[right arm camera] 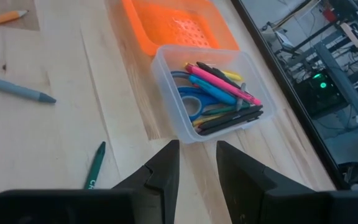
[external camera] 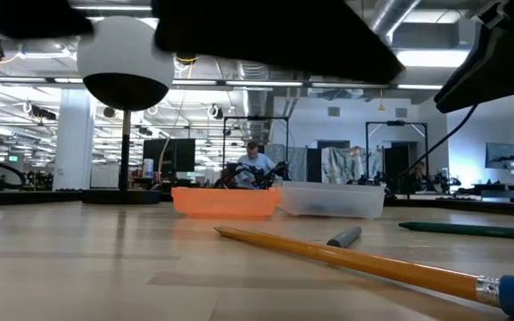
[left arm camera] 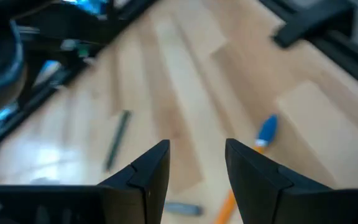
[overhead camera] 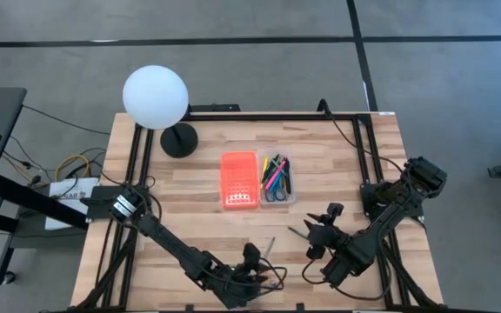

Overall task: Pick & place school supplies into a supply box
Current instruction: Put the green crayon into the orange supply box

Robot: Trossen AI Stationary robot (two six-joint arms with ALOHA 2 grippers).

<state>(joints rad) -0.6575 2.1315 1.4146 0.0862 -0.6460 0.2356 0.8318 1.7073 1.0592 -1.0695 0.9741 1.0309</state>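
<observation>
Supply box (overhead camera: 276,178) at frame centre, clear tray holding pens and blue scissors (right arm camera: 191,102), orange lid (overhead camera: 239,179) touching its left side. Right gripper (overhead camera: 320,233) lower right of tray, fingers apart, empty. Left gripper (overhead camera: 252,269) at bottom centre, fingers spread, empty, above yellow pencil (external camera: 346,256); green pencil (right arm camera: 94,165) loose near right gripper.

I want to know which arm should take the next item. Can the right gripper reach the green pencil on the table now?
Probably yes. The right gripper is open and empty, with the green pencil lying free on bare wood just ahead, beside the clear tray. Nothing lies between them.
</observation>
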